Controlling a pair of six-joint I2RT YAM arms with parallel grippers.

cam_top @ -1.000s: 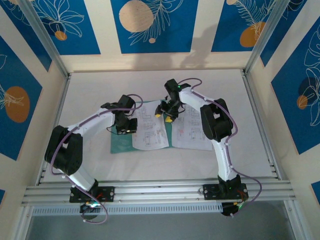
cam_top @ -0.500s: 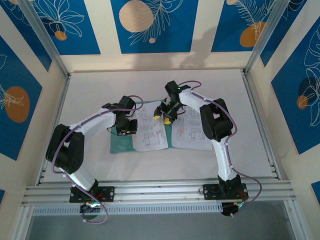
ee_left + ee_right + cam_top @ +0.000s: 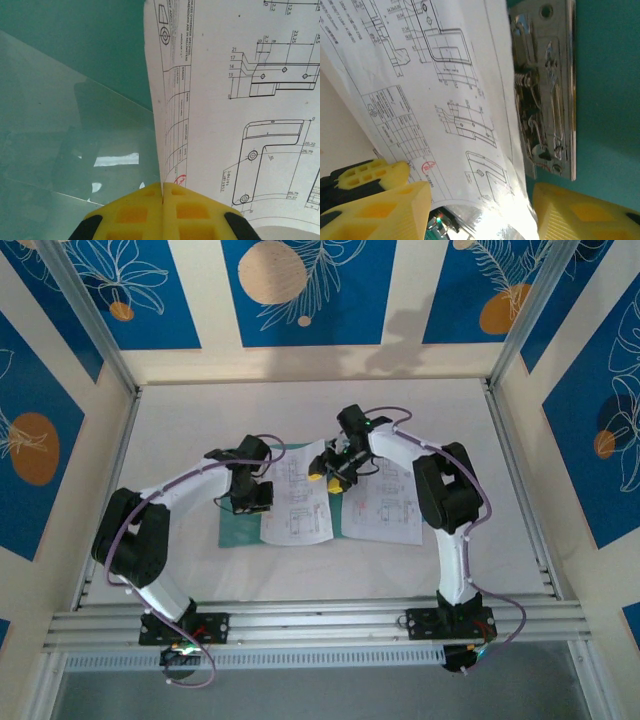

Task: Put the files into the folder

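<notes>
The teal folder lies open in the middle of the table, with its metal clip on the teal card. Two white printed sheets lie over it, a left sheet and a right sheet. My left gripper is shut on the left sheet's edge, its yellow fingertips pressed together beside the folder's clear pocket. My right gripper is open above the folder's spine. A curled sheet lies between its fingers. The blue sheet is out of view.
White tabletop surrounds the folder, fenced by aluminium rails at the sides and a rail in front. Blue and cream patterned walls stand close behind and beside.
The right arm's elbow has swung to the right and its gripper has risen slightly over the spine. The right sheet has moved a little. The left gripper has stayed clamped on its sheet.
</notes>
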